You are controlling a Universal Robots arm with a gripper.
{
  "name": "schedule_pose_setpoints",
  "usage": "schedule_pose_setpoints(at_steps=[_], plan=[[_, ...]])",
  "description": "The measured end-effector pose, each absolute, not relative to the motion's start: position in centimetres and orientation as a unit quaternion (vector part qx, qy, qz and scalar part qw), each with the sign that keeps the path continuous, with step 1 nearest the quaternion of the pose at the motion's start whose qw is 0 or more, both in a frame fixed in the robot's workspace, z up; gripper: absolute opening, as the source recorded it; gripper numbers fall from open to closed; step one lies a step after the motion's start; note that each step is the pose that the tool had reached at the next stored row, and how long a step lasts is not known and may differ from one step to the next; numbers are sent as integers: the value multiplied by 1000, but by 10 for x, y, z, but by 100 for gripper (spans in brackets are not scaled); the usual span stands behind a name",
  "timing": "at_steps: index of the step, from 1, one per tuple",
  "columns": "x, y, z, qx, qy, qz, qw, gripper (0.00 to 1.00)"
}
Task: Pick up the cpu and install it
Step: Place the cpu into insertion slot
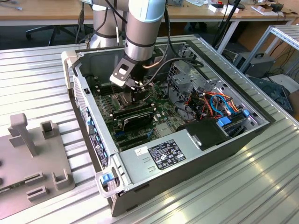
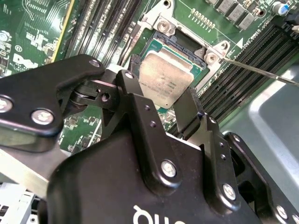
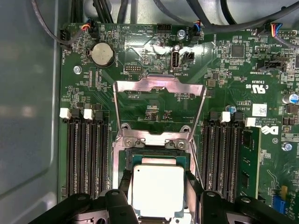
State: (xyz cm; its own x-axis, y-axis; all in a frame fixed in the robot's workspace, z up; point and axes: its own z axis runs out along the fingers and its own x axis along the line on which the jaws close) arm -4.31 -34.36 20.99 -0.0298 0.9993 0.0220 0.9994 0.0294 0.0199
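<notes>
Silver-grey cpu (image 2: 166,79) is pinched between the fingers of the black gripper (image 2: 161,91), right over the socket (image 2: 180,43). The retention frame (image 3: 159,86) is flipped open.

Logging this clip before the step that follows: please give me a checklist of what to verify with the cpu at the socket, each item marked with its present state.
1. Retention frame swung open, off the socket: ok.
2. Gripper fingers against two opposite edges of the cpu: ok.
3. Cpu over the socket opening in both wrist views: ok.
4. Cpu square and level with the socket: cannot tell.
5. Cpu seated down in the socket: cannot tell.
</notes>
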Motion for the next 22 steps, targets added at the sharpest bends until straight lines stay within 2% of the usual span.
schedule_pose_setpoints(at_steps=[22], plan=[[-43,-341,202,-696,-717,-15,1,55]])
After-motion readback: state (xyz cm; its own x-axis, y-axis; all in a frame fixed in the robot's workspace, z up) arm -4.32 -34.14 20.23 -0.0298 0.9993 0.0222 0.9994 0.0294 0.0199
